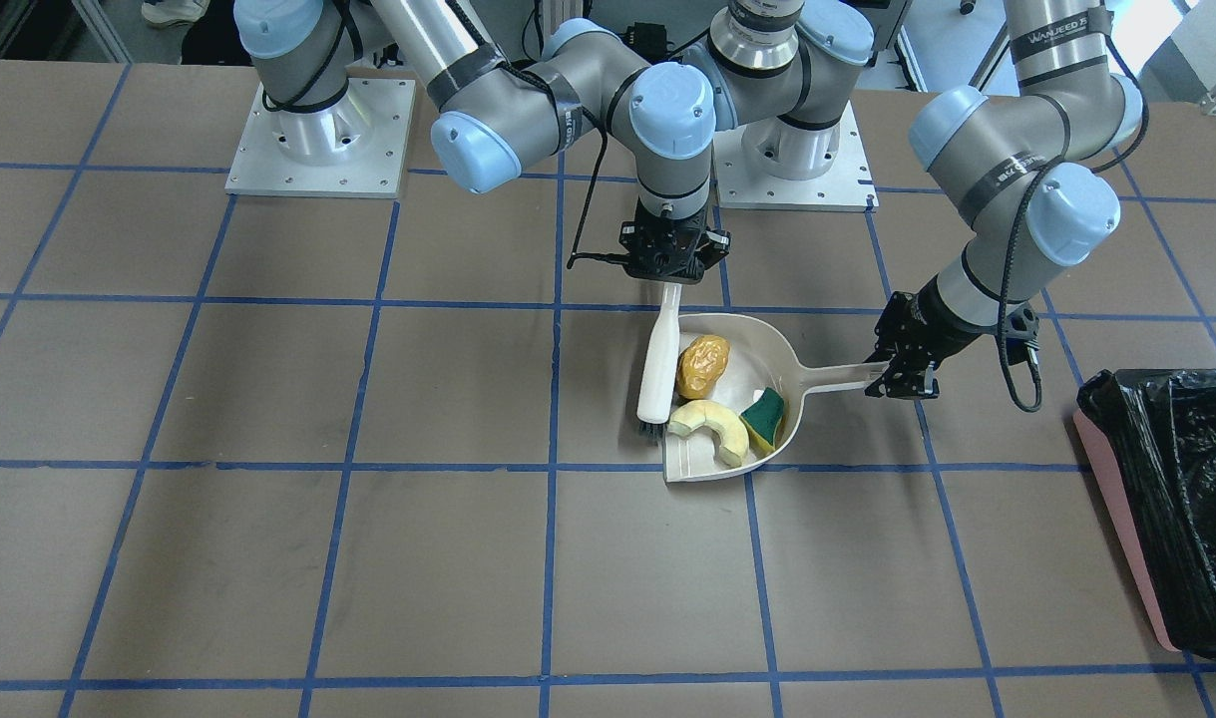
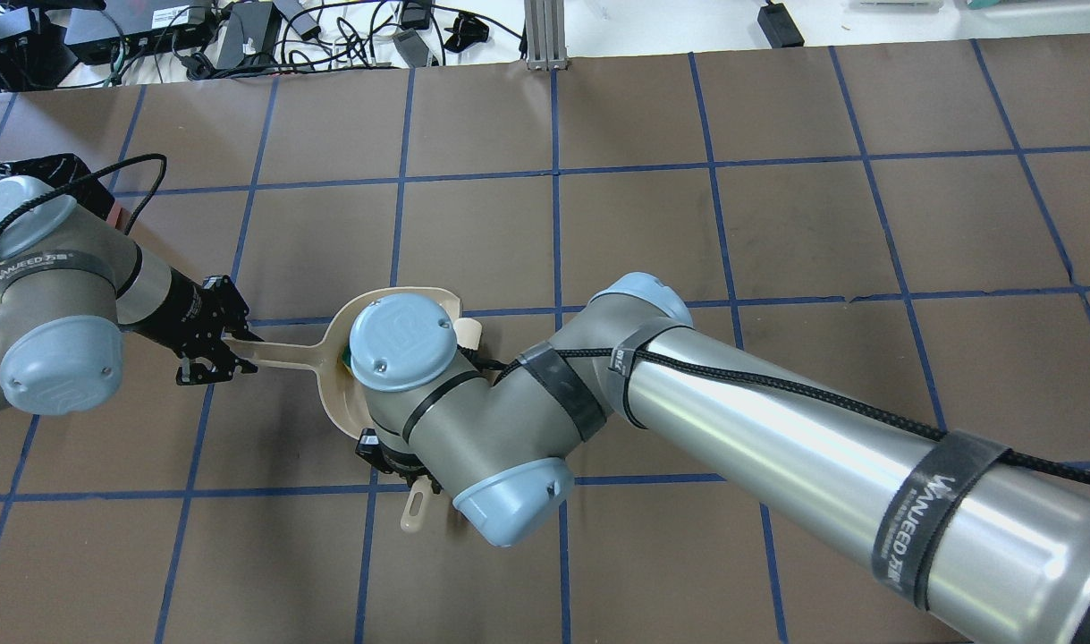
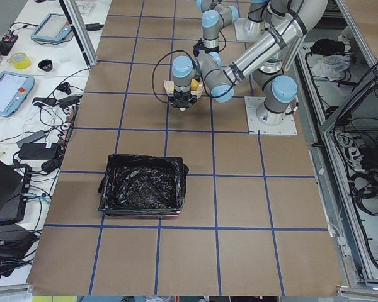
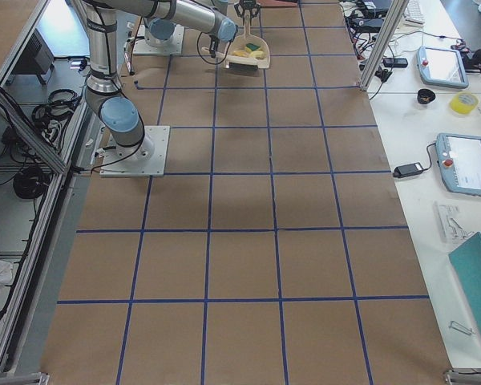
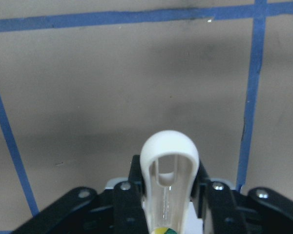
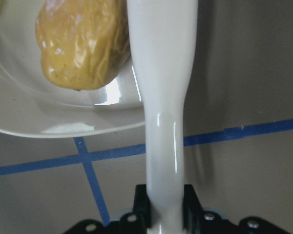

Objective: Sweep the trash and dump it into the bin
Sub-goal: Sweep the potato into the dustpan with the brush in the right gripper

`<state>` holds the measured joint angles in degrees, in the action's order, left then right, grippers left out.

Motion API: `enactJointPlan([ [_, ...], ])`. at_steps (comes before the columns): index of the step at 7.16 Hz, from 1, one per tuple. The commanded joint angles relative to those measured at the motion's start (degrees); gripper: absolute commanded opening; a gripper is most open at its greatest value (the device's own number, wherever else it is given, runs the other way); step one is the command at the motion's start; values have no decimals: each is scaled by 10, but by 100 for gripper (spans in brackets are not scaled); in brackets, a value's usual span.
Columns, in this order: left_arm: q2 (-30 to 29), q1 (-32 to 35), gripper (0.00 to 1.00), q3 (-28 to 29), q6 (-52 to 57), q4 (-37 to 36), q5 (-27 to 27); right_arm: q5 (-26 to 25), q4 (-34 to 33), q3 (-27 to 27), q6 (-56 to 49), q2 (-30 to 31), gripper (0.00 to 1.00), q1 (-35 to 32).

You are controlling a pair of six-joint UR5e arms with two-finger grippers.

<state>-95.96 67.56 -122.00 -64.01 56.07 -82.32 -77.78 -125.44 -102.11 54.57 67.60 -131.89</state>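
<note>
Trash sits in the dustpan; the bin stands well apart at the robot's left end.

The table [image 1: 268, 399] is brown with a blue tape grid. The pink bin [image 1: 1116, 499], lined with a black bag [image 1: 1186, 469], holds no trash visible in these views. The beige dustpan [image 1: 752, 349] rests on the table, and the left tool [image 1: 882, 379] is clamped on its handle. The white brush [image 1: 659, 364] lies along the pan's side with its bristles at the pan's mouth, and the right tool [image 1: 672, 274] is closed on its handle. Inside the pan are the crescent [image 1: 712, 424], the lump [image 1: 702, 365] and the sponge [image 1: 765, 419]. The crescent touches the sponge, and the lump is beside the brush.
</note>
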Motion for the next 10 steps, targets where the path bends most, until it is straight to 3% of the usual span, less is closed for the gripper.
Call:
enactJointPlan([
  [1, -14, 13, 0, 2, 1, 0, 3, 18, 2, 34, 12, -10, 0, -4],
  [2, -17, 11, 0, 12, 17, 7, 12, 18, 2, 36, 12, -9, 0, -3],
  [3, -19, 7, 0, 46, 27, 67, 51, 8, 28, 40, 15, 8, 0, 1],
  [4, -19, 7, 0, 81, 42, 136, 55, -8, 104, 44, 5, 48, 0, 6],
  [5, -20, 7, 0, 99, 49, 158, 55, -15, 133, 42, 4, 75, 0, 13],
  [7, -27, 3, 0, 113, 58, 160, 73, -94, 176, 38, -16, 97, 0, 17],
  [10, -52, -39, 0, 196, 61, 177, 98, -69, 185, 38, -108, 108, 0, 104],
])
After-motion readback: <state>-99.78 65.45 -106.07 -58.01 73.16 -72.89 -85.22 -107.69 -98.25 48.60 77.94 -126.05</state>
